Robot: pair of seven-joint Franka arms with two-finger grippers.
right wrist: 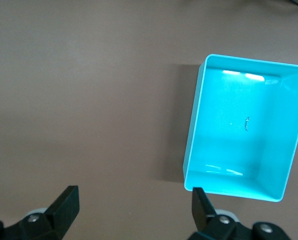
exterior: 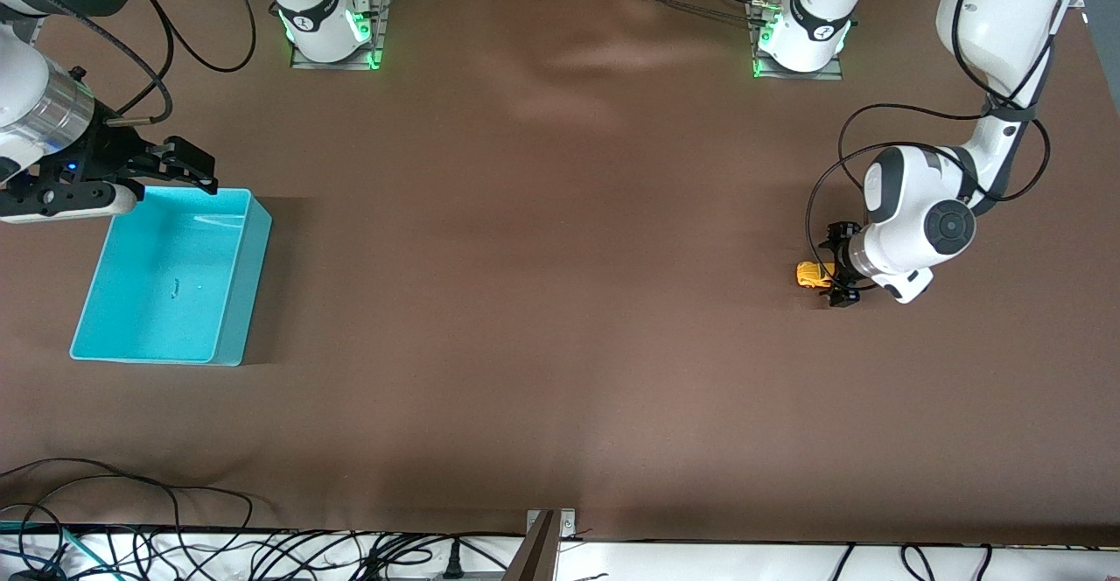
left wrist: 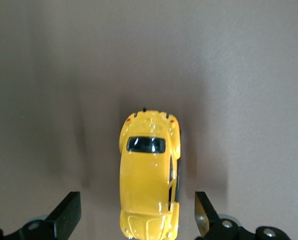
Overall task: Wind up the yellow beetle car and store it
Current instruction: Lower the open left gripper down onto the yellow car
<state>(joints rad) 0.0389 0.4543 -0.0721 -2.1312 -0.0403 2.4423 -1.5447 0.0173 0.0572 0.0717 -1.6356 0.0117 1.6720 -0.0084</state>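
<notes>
- In the front view the left gripper [exterior: 842,268] covers one end of the yellow beetle car [exterior: 812,274]; whether its jaws touch the car cannot be told there.
- In the left wrist view the car's [left wrist: 147,180] end at 6 o'clock is cut off by the picture's edge, and only the tips of the fingers [left wrist: 68,215] show.
- The small dark mark [exterior: 175,287] on the floor of the turquoise bin [exterior: 234,301] is too small to identify.
- The right arm runs off the front view's edge at 9 o'clock; its gripper [exterior: 188,166] hangs over the bin's rim, hiding one corner.
- In the right wrist view the bin's [right wrist: 195,130] rim is clipped at 3 o'clock.
</notes>
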